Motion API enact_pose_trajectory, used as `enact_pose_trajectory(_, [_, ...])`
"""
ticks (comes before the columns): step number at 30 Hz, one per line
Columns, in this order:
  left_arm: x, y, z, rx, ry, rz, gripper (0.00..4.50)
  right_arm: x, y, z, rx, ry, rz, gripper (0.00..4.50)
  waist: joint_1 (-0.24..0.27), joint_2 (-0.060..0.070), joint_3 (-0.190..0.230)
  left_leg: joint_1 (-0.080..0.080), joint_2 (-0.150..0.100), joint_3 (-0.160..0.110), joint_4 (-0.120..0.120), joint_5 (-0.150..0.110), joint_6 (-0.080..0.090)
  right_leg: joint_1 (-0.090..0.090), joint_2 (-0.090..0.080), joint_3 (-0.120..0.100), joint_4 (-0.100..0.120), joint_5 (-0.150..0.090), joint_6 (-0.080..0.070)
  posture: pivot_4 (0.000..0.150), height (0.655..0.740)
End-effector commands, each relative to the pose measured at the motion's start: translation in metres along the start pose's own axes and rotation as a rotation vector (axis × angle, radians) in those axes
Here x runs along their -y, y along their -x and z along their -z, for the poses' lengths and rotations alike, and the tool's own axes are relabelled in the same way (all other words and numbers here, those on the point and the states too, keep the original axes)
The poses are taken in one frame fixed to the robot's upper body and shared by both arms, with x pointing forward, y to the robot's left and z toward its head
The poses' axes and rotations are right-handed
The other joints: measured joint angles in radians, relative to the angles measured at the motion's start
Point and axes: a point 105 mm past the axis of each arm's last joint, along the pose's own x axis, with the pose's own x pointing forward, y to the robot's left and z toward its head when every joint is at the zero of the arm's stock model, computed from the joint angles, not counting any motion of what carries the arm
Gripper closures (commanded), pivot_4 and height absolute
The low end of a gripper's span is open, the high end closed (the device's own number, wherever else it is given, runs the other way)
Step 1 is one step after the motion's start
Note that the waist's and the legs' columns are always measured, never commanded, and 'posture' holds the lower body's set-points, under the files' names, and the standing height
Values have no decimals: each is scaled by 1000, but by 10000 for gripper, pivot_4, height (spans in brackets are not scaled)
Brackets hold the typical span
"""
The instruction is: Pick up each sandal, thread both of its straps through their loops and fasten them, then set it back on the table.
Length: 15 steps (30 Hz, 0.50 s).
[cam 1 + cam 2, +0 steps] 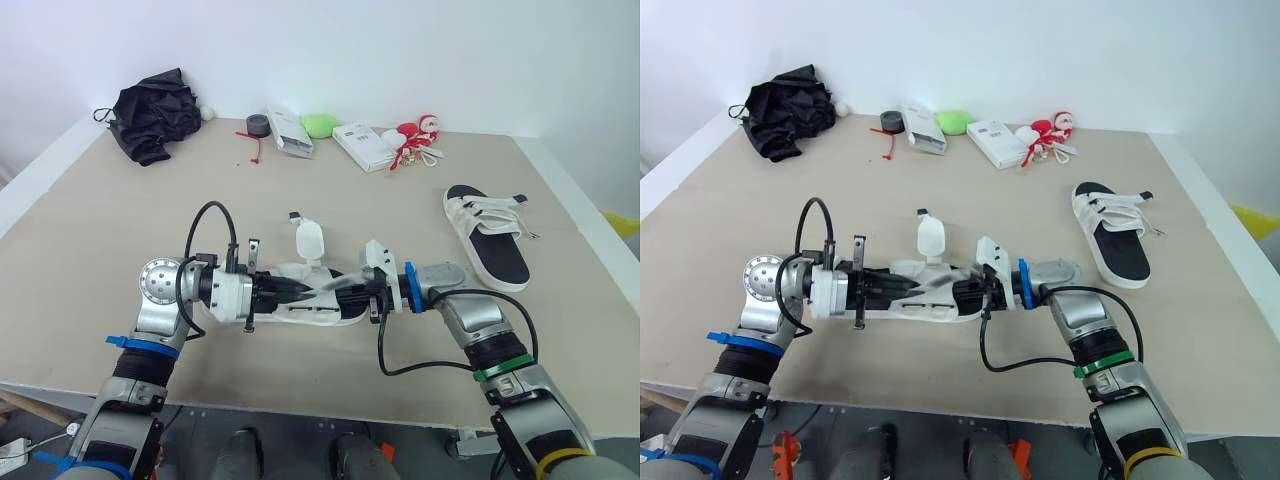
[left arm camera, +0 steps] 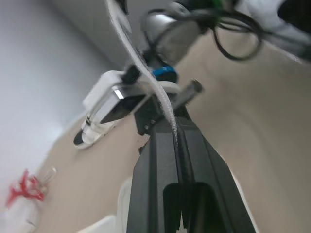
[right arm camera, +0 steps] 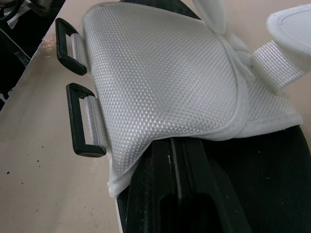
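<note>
Reaching inward at lower centre, left pincer (image 1: 298,290) nips the thin white strap (image 2: 171,124) of the black-soled white mesh sandal (image 1: 320,318). The right pincer (image 1: 347,291), narrow, grips its woven flap (image 3: 160,77); the right wrist view adds two black plastic loops (image 3: 73,121).

I count two sandals: a first sandal (image 1: 310,300) toward the front edge of the table (image 1: 90,250), showing two black loops (image 3: 81,119), and a second sandal (image 1: 487,237) by the right edge. Along the far edge I count one black cloth bundle (image 1: 155,115), one small white ball (image 1: 207,113), one dark tape roll (image 1: 258,126), two white boxes (image 1: 290,131) (image 1: 363,146), one green lump (image 1: 319,125) and one red-and-white bundle (image 1: 415,140).
</note>
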Motion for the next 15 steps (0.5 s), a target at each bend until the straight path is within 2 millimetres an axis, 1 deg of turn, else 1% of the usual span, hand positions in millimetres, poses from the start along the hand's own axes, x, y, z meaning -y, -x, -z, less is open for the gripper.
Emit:
enact_pose_trajectory(1, [-2,7,3,-27,-55,1,37606,-8,-6,48,-154,-118,-12,45000,0,0,0,0,0,1,0,0,0,0,0,0,0,0,0,1500,7380])
enact_pose_trajectory(2, [-2,9,4,-30,-55,-3,36143,-8,-6,48,-154,-118,-13,45000,0,0,0,0,1,1,0,0,0,-1,0,0,0,0,0,1500,7380])
enact_pose_trajectory(3, [-2,10,4,-30,-49,-8,29778,-8,-6,48,-155,-118,-13,45000,0,0,0,0,1,2,0,0,0,-1,0,0,0,0,0,1500,7380])
enact_pose_trajectory(4, [-1,10,5,-33,-38,-7,27008,-8,-6,48,-155,-118,-13,45000,0,0,0,0,2,3,0,0,0,-3,0,0,0,0,0,1500,7380])
enact_pose_trajectory(6, [1,12,5,-39,-24,13,18604,-8,-6,48,-156,-119,-14,45000,0,0,0,0,3,4,0,0,0,-4,0,0,0,0,0,1500,7380])
enact_pose_trajectory(8, [3,16,3,-42,40,18,10063,-8,-5,48,-157,-118,-15,45000,-1,0,0,0,4,5,0,0,0,-3,1,0,0,0,0,1500,7380])
enact_pose_trajectory(9, [3,18,1,-36,87,8,10063,-8,-5,48,-158,-118,-15,45000,-1,0,0,0,5,5,0,0,0,-3,1,0,0,0,0,1500,7380])
enact_pose_trajectory(12, [8,30,-11,-3,394,-9,10063,-7,-5,47,-158,-116,-15,45000,-5,0,0,0,7,6,0,-1,0,-3,2,0,1,0,-1,1500,7380])
enact_pose_trajectory(13, [11,36,-17,5,551,-15,10063,-7,-5,47,-159,-116,-15,45000,-4,0,0,0,8,7,0,-1,0,-3,2,0,1,0,-1,1500,7380])
enact_pose_trajectory(15, [17,42,-30,9,795,-7,10063,-7,-4,47,-159,-116,-16,45000,-4,-1,1,0,9,7,0,-2,0,-4,2,-1,3,-1,-2,1500,7380])
